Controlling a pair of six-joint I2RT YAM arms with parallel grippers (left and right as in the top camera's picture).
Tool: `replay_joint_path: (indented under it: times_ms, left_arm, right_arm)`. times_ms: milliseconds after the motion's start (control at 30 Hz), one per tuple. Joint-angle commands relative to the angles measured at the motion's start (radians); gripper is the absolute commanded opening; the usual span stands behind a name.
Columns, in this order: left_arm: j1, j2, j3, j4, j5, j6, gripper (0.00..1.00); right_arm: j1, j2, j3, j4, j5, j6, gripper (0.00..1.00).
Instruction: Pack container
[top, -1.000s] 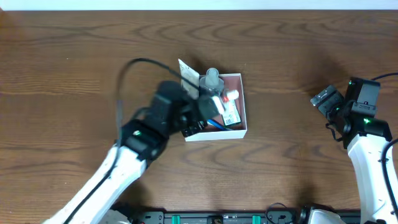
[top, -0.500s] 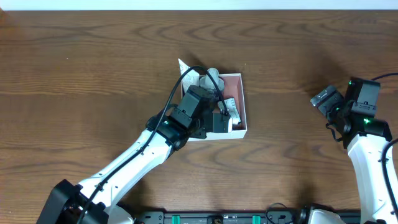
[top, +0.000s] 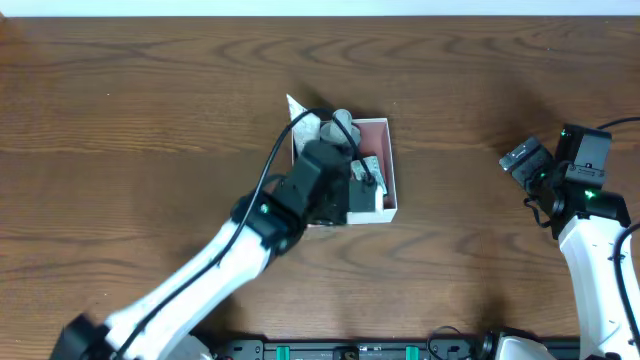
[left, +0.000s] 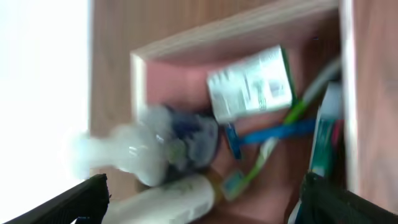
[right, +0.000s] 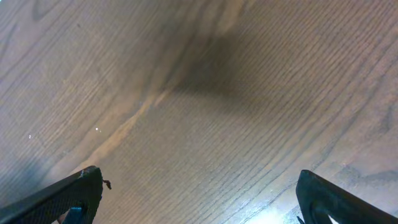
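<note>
container (left: 176, 70) holds toiletries (left: 250, 87) (view blurred)

Container (left: 236, 31): one. Inside, view blurred:
- green-and-white packet (left: 249, 84): one
- blue razor (left: 280, 130): one
- toothbrush (left: 293, 114): one
- clear bottle (left: 143, 146): one
- white bottle (left: 171, 198): one
- tube (left: 323, 140): one

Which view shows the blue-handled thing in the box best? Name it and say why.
Left wrist: the blue-handled thing lies in plain sight on the floor of the container, though blurred. Overhead, the left arm covers it. The right wrist shows only wood table.
</note>
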Motion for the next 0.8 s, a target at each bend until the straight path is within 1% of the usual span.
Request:
replay_joint_path:
  times_ms: [0,100,167,200,233,267,300,333,400,433,500,667,700,767]
  left_arm:
    - [-0.092,-0.138,0.004,-0.011,-0.002,-0.130,0.98]
    - [-0.164,-0.253,0.004,-0.018,-0.022,-0.206,0.98]
    - [-0.188,-0.331,0.004,-0.019,-0.103,-0.290,0.98]
    - [-0.188,-0.371,0.004,-0.019,-0.172,-0.360,0.98]
    - [-0.185,-0.402,0.004,-0.019,-0.253,-0.439,0.98]
    - [-0.178,-0.436,0.004,-0.019,-0.375,-0.552,0.98]
    - [-0.168,-0.464,0.004,-0.023,-0.502,-0.671,0.98]
    - [-0.154,-0.496,0.004,-0.040,-0.661,-0.818,0.98]
    - [-0.115,-0.552,0.004,-0.097,-0.904,-1.047,0.98]
    - [-0.093,-0.574,0.004,-0.123,-0.955,-1.103,0.98]
    - [-0.037,-0.617,0.004,-0.163,-0.956,-1.128,0.98]
    - [0.097,-0.642,0.004,-0.196,-0.894,-1.128,0.98]
    - [0.129,-0.639,0.003,-0.200,-0.866,-1.128,0.98]
    - [0.209,-0.626,0.003,-0.202,-0.757,-1.128,0.98]
  right_arm:
    - [-0.007,-0.003,0.012,-0.001,0.011,0.010,0.99]
    - [-0.007,-0.003,0.012,-0.002,0.011,0.010,0.99]
    - [-0.007,-0.003,0.012,-0.002,0.011,0.010,0.99]
    - [-0.007,-0.003,0.012,-0.001,0.011,0.010,0.99]
    - [-0.007,-0.003,0.012,-0.002,0.011,0.010,0.99]
    - [-0.007,-0.003,0.012,-0.002,0.011,0.010,0.99]
    - [-0.007,-0.003,0.012,-0.002,0.011,0.010,0.99]
    - [-0.007,-0.003,0.012,-0.002,0.011,0.010,0.99]
    - [-0.007,-0.003,0.012,-0.002,0.011,0.010,0.99]
    - [-0.007,-0.003,0.012,-0.002,0.011,0.010,0.99]
    - [-0.007,-0.003,0.012,-0.002,0.011,0.010,0.99]
    - [-0.007,-0.003,0.012,-0.002,0.011,0.010,0.99]
    - [-0.007,-0.003,0.012,-0.002,0.011,0.010,0.99]
    - [-0.007,-0.003,0.012,-0.002,0.011,0.010,0.99]
